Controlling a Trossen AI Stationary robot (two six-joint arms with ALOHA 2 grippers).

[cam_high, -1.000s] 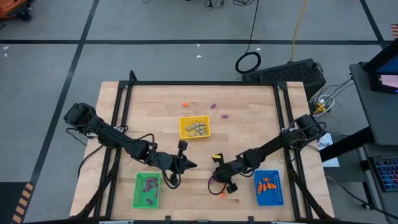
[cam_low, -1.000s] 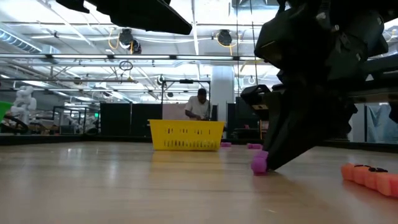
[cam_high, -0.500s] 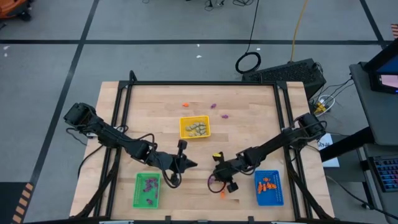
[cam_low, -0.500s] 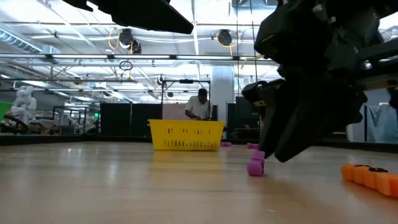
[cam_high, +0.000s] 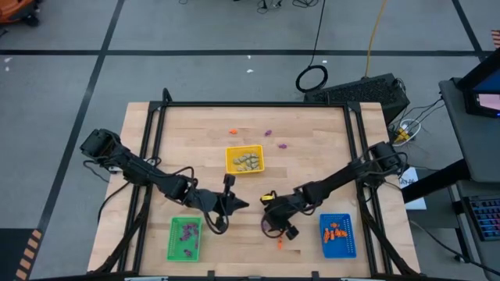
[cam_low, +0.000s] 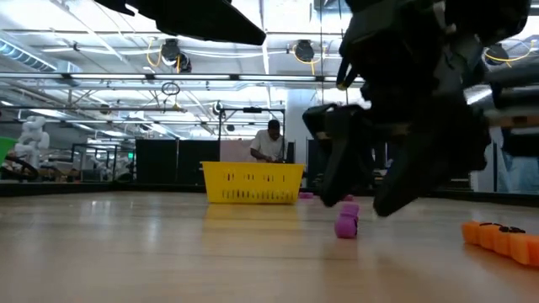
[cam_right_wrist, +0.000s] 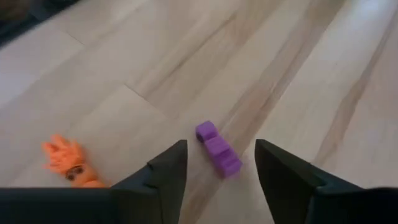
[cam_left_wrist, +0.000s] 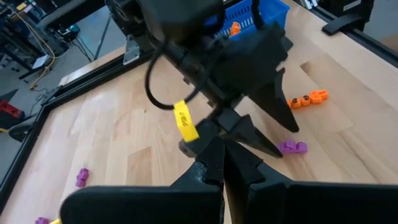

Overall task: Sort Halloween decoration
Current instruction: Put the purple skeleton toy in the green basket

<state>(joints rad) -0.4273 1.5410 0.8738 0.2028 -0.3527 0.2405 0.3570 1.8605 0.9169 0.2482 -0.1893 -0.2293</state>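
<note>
A small purple trinket (cam_right_wrist: 217,149) lies flat on the wooden table (cam_high: 312,133), between the fingertips of my right gripper (cam_right_wrist: 221,171) and touching neither. That gripper (cam_low: 364,198) is open and points slantwise down at the near middle of the table (cam_high: 270,225). An orange trinket (cam_right_wrist: 68,163) lies on the wood close beside it (cam_high: 280,243). My left gripper (cam_left_wrist: 222,158) is shut and holds nothing. It hangs above the table just left of the right one (cam_high: 238,205).
A green tray (cam_high: 185,238) with purple trinkets stands near left and a blue tray (cam_high: 337,235) with orange ones near right. A yellow tray (cam_high: 244,160) with pale ones is at mid table. Loose orange (cam_high: 233,130) and purple (cam_high: 268,133) trinkets lie beyond it.
My right gripper has opened from shut and rolled a little at the wrist. The purple trinket that was at its fingertips now lies free on the table between the spread fingers.
</note>
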